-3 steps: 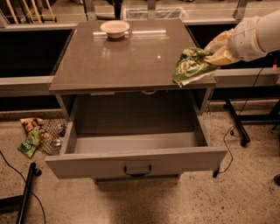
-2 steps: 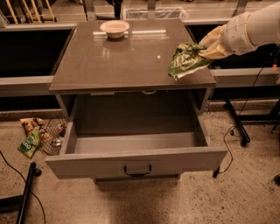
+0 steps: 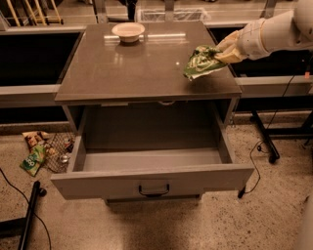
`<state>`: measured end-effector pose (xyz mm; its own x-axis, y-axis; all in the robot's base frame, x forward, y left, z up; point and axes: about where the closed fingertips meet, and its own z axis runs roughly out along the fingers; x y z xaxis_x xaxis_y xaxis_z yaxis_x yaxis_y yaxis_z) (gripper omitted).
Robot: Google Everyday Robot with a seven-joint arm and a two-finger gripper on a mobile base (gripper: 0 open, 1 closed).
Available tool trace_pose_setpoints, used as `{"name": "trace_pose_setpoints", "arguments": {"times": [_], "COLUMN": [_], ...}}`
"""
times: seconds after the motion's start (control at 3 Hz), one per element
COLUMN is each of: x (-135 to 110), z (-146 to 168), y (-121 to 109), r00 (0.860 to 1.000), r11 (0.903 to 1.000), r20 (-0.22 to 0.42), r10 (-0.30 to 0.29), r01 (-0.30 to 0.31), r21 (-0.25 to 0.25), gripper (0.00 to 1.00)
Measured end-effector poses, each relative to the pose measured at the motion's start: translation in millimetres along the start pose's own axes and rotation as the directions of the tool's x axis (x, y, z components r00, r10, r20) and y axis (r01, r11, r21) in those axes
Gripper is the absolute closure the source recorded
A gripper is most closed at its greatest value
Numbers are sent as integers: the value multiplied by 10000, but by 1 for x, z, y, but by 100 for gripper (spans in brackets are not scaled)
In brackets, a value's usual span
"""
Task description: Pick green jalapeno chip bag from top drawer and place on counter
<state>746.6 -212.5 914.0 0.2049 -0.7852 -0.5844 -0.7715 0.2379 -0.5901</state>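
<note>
The green jalapeno chip bag [image 3: 201,62] hangs above the counter just inside its right edge, upper right of the frame. Its long axis slants down-left from the gripper [image 3: 226,52], whose jaws pinch its upper-right end. Its low corner looks near the slab — release probably needs only a small move inward.

- Speckled beige terrazzo floor [image 3: 274,210] fills the lower part.
- Long pale grey ledges [image 3: 27,93] run left and right, with dark recesses [image 3: 29,58] above them.
- Black tubular stand legs [image 3: 266,144] and a thin black cable [image 3: 252,158] lie at right.
- Pale wooden chair legs [image 3: 34,12] stand top left.
- The end effector [image 3: 226,52] hangs at upper right.
</note>
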Motion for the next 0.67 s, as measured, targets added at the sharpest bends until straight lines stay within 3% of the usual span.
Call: {"name": "trace_pose_setpoints", "arguments": {"times": [0.67], "x": [26], "z": [36], "y": [-10], "r00": [9967], "r11": [9966], "r20": [63], "r10": [806], "r01": [-807], "r21": [147], "gripper": [38]}}
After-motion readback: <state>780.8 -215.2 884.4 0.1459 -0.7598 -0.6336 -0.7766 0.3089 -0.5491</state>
